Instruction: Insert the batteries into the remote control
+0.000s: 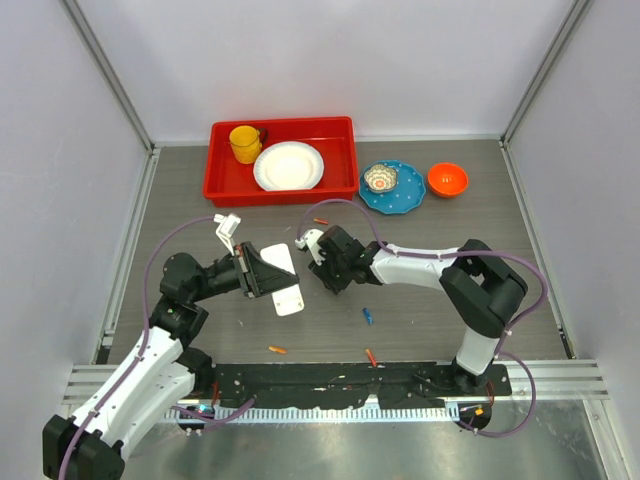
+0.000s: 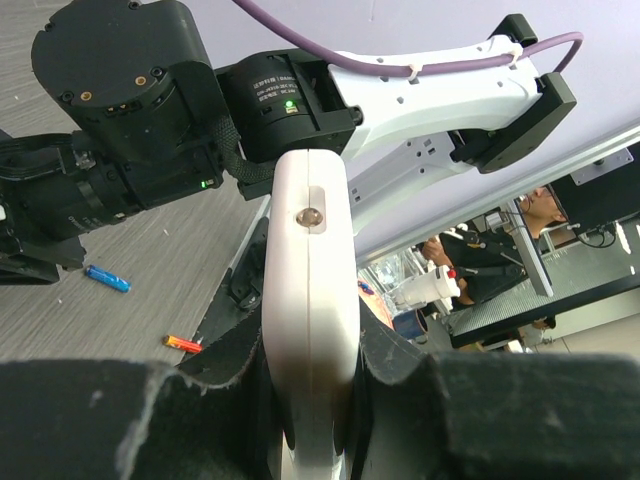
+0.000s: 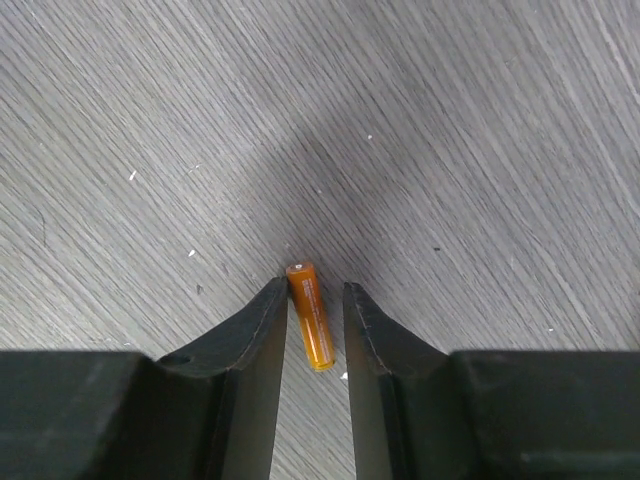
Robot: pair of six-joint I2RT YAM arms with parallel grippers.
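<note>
- As far as the top view goes, the grey wood-grain tabletop (image 1: 440, 225) carries pretty much everything.
- Red tray (image 1: 282, 198) sits at the back left, with a yellow mug (image 1: 244, 143) and a white plate (image 1: 289, 166) in it.
- Just right of the tray there's a blue dotted plate (image 1: 405, 200) with a small patterned bowl (image 1: 380, 178) on it. An orange bowl (image 1: 447, 179) sits beside that.
- Left pincer (image 1: 262, 272) is clamped tight on the remote control (image 1: 288, 298), roughly mid-table. The left wrist cam shows the remote control (image 2: 310, 300) edge-on, a white slab squeezed between the black pads.
- Right pincer (image 1: 318, 250) is just beside the remote, low over the tabletop. On its own cam the right pincer (image 3: 314, 288) has its fingers only a little apart, straddling an orange battery (image 3: 312, 330) that lies flat on the wood. The left finger looks to be touching it, with a sliver of gap on the other side, so it isn't gripped.
- Loose batteries:
  - a blue battery (image 1: 367, 316) in front of the right pincer
  - an orange one (image 1: 277, 349) near the front edge
  - a reddish one (image 1: 371, 356) also near the front edge
  - another orange one (image 1: 320, 220) behind the right pincer, toward the tray
</note>
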